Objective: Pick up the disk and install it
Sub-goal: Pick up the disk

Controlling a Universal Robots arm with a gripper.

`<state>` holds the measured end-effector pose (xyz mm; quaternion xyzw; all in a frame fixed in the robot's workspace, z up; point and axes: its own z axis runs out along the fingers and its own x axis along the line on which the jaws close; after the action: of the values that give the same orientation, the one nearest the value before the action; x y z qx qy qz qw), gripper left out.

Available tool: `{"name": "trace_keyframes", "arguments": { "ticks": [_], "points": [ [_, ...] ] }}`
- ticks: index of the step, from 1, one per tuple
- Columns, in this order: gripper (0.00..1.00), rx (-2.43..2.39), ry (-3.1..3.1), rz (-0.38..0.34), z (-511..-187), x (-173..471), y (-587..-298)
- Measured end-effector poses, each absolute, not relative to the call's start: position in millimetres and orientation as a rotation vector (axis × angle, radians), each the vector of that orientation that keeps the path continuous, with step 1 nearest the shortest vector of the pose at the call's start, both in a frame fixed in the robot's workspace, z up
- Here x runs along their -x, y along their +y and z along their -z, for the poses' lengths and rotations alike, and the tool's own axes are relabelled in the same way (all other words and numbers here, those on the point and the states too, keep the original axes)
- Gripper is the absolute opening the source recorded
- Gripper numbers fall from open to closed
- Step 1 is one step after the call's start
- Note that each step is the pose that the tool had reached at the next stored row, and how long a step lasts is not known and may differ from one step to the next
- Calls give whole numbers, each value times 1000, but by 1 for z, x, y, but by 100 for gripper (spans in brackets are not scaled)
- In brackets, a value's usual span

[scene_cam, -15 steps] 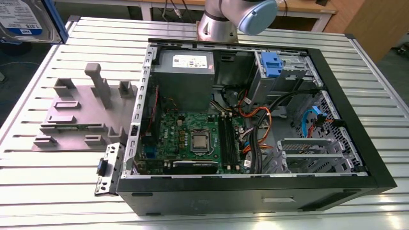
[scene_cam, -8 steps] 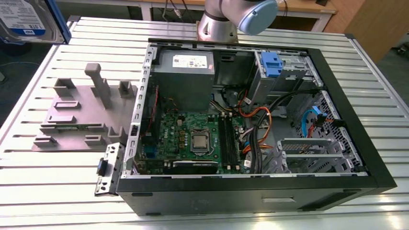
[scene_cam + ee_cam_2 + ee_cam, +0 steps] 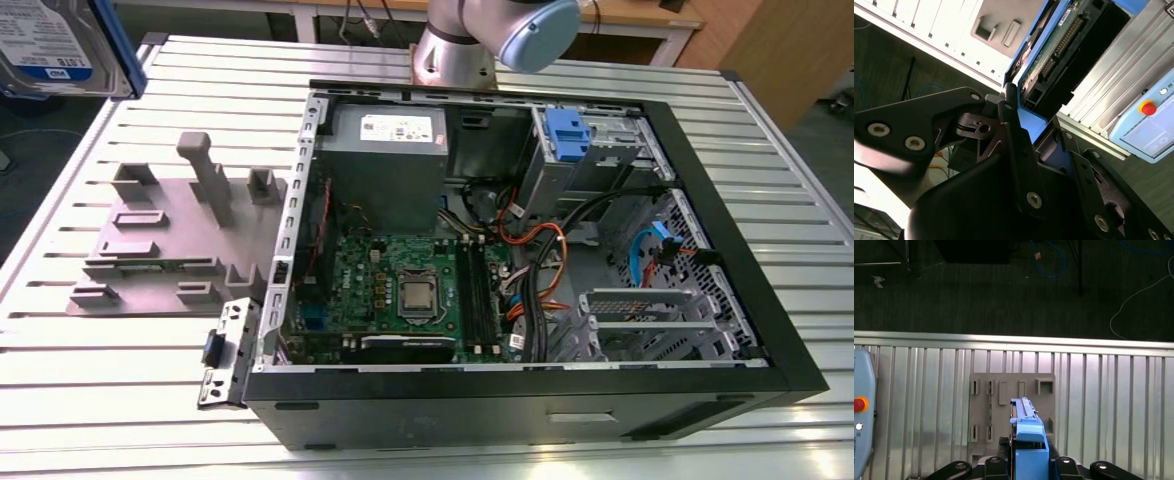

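Observation:
The disk [image 3: 47,45] hangs in the air at the far left corner of the exterior view, label side showing, its blue carrier rail along the edge. In the second wrist view my gripper [image 3: 1031,122] is shut on the disk [image 3: 1054,45], the dark fingers [image 3: 1011,130] clamping the blue rail while the circuit-board side faces the camera. In the first wrist view the disk [image 3: 1026,430] stands edge-on in my gripper [image 3: 1029,462], high above the grey fixture [image 3: 985,405].
An open computer case [image 3: 787,330] lies on the slatted metal table [image 3: 120,400], with a drive bay and blue latch [image 3: 567,135] at its far right. The grey fixture [image 3: 160,240] sits left of the case. A pendant with a red button [image 3: 1148,107] lies nearby.

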<state>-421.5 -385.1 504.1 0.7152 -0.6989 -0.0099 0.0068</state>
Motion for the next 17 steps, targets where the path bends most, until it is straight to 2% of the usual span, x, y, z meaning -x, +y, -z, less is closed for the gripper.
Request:
{"name": "trace_keyframes", "arguments": {
  "ticks": [17],
  "points": [
    [36, -2232, -2182, 21, -504, 400, -390]
  ]
}}
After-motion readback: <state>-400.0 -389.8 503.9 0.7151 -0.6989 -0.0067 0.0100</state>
